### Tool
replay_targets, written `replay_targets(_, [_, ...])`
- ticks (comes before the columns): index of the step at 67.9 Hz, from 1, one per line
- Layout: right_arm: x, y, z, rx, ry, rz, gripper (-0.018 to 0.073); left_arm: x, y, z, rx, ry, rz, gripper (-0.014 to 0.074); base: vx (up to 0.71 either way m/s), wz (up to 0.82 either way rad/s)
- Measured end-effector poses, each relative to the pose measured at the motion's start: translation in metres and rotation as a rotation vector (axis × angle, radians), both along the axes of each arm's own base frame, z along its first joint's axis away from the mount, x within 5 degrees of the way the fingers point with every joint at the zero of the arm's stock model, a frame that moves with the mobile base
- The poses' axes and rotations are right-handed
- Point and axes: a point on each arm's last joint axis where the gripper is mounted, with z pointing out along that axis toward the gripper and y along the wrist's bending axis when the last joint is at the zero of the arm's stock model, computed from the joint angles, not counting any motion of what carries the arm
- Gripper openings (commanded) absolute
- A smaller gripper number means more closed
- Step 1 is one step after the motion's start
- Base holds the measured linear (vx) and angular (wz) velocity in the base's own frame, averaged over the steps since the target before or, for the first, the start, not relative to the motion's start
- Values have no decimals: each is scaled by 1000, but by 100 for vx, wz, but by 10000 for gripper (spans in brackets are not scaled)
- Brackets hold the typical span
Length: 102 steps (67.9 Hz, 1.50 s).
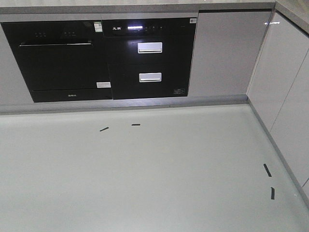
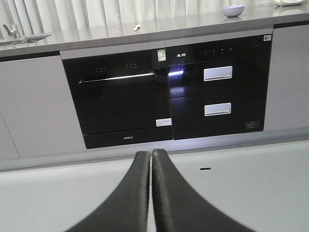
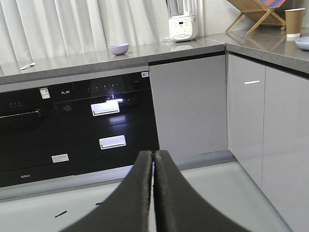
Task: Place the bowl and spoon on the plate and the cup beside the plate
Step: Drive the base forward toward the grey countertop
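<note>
The lavender bowl [image 3: 119, 49] [image 2: 233, 10] stands on the grey countertop above the black appliances. Left of it on the same counter lies the pale spoon [image 3: 27, 65] [image 2: 137, 27]. On the right-hand counter the brown cup [image 3: 294, 22] stands upright, and an edge of the pale blue plate [image 3: 302, 43] shows just in front of it at the frame's right border. My left gripper [image 2: 151, 153] is shut and holds nothing, above counter height. My right gripper [image 3: 154, 153] is also shut and holds nothing. None of the task's things appear in the front view.
Black built-in oven [image 1: 60, 58] and drawer unit [image 1: 149, 60] sit under the counter, grey cabinet doors [image 1: 227, 53] to their right. A white appliance [image 3: 183, 26] and a wooden rack [image 3: 253, 14] stand on the counter. Black tape marks [image 1: 104, 129] dot the pale floor.
</note>
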Motion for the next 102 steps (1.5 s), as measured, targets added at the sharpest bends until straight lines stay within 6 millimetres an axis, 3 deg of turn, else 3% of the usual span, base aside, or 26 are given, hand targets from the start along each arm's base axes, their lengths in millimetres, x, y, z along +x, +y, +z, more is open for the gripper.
replay_targets(102, [0, 0, 0, 0, 0, 0, -3, 0, 0, 0, 0, 0, 0, -6, 0, 1])
